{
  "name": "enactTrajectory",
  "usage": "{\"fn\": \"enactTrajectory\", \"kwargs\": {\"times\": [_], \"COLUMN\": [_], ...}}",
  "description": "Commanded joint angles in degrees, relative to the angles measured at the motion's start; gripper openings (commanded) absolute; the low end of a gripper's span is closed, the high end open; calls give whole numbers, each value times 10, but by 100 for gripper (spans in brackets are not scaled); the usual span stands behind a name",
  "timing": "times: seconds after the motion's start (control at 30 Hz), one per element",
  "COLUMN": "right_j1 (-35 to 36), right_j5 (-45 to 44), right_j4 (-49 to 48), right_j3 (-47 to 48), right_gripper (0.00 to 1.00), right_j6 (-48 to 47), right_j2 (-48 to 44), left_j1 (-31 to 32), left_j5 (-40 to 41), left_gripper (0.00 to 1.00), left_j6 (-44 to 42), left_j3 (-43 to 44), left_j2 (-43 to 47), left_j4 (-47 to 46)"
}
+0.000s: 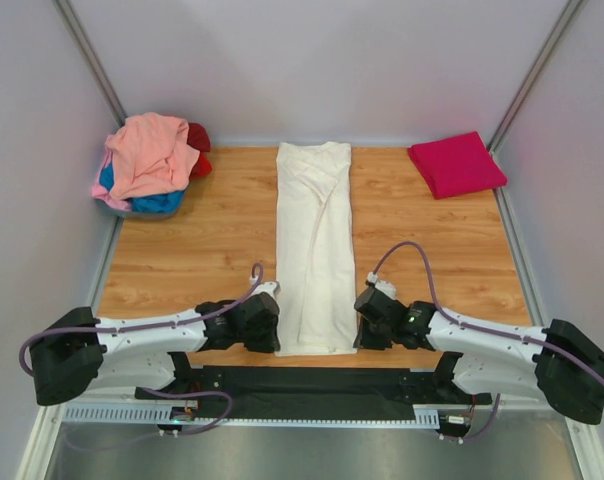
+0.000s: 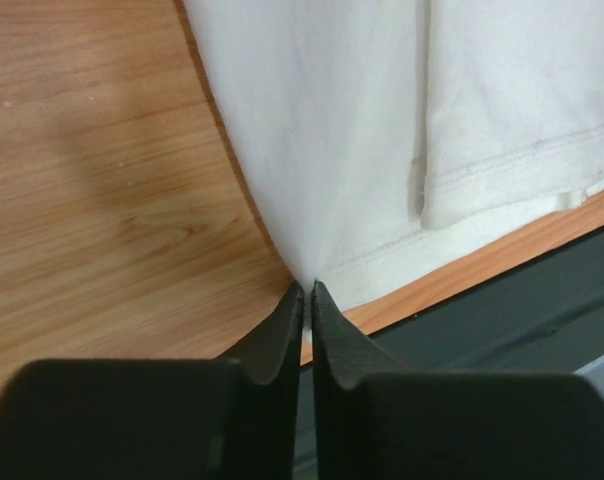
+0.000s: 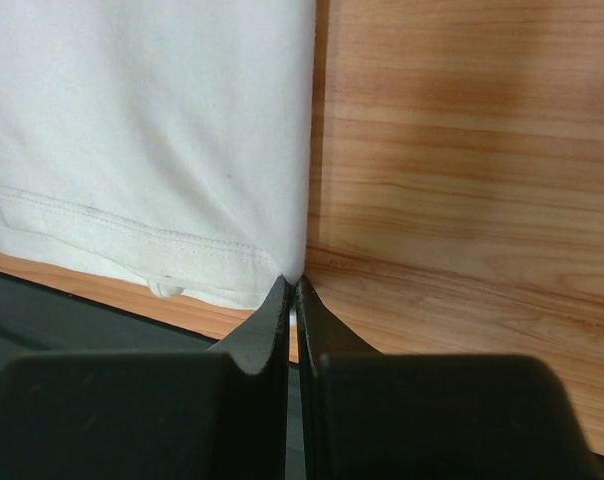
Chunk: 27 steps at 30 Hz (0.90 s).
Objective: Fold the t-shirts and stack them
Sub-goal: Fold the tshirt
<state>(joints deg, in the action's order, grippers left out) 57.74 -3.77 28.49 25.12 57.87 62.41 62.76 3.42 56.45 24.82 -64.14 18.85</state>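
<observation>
A wood-grain table top (image 1: 202,250) is seen, enclosed on three sides by plain pale walls (image 1: 322,60); slanting metal posts (image 1: 90,60) are set in the two far corners. The near edge of the table is covered by a black strip (image 1: 322,380), on which the arm bases are mounted, and a grey metal ledge is seen below it.

The cream-white t-shirt (image 1: 315,250) is laid down the middle of the table as a long narrow band, its collar end at the far edge and its hem at the near edge, just short of the black strip. The sides are folded inward, so that a stitched hem layer is seen lying over the body in the left wrist view.

The left gripper (image 2: 307,290) is closed to a thin slit on the near left corner of the hem. The right gripper (image 3: 292,283) is pressed fully together on the near right corner.

The magenta t-shirt (image 1: 456,163) is placed folded at the far right corner. At the far left corner a loose pile is formed: the salmon-pink t-shirt (image 1: 152,150) is on top, the blue t-shirt (image 1: 157,202) is beneath it, and the red t-shirt (image 1: 199,150) is partly hidden at its right.
</observation>
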Motion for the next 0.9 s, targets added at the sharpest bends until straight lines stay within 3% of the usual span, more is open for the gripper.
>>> {"fn": "enactTrajectory", "kwargs": {"times": [0.0,0.03,0.23,0.33,0.43,0.87], "right_j1": [3,3,2,-17,-52,-178], "right_j5": [-19,-20,-83,-108,-106,-95], "right_j4": [2,6,87,114,110,82], "right_j3": [-12,-10,78,147,188,367], "right_gripper": [0,0,0,0,0,0], "right_j6": [8,8,-28,-66,-107,-232], "right_j2": [-10,-14,-29,-16,2,135], "left_j1": [8,9,10,9,0,-168], "left_j5": [8,19,168,207,227,183], "left_gripper": [5,0,0,0,0,0], "left_j6": [9,7,-19,-59,-88,-244], "left_j3": [5,13,172,253,312,456], "left_j2": [-19,-16,-22,-24,-35,-160], "left_j4": [11,30,250,290,299,241]}}
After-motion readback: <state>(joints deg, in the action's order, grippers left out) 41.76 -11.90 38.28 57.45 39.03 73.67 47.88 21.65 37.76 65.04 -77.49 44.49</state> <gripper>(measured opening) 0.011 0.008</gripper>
